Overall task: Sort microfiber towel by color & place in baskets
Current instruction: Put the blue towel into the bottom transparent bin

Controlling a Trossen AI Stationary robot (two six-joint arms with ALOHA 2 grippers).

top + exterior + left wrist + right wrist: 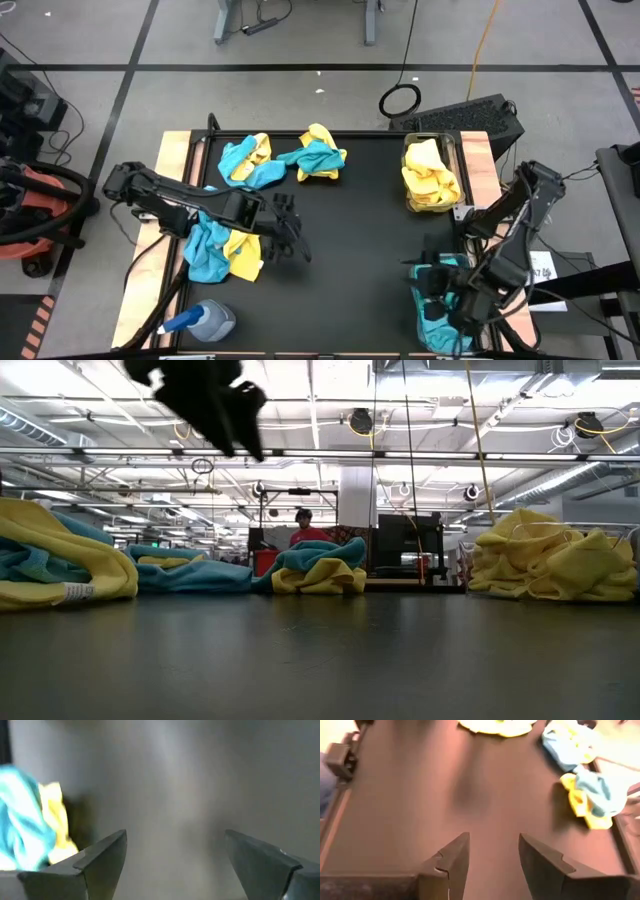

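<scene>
The black surface fills the middle of the high view, with pale wooden strips along its left and right edges. The left arm reaches in from the left of this view. Its left gripper hangs over the bare surface a little left of the centre, and its fingers are spread wide and hold nothing; the left wrist view shows only dark surface between them. The right arm comes in from the right edge. Its right gripper is at the lower right, over the near basket, and its fingers stand partly apart with nothing between them.

The far basket stands at the upper right of the surface and holds a heap of yellow towels. The near basket at the lower right holds teal towels, partly hidden under the right arm.

Loose mixed towels lie in three places. One teal and yellow pile is at the left, just below the left arm. A second pile is at the upper left, and a third pile lies just beside it, at the upper middle.

A spray bottle with a blue cap lies at the lower left corner of the surface.

In the low view a person in red is small in the background, in the middle of the frame.
</scene>
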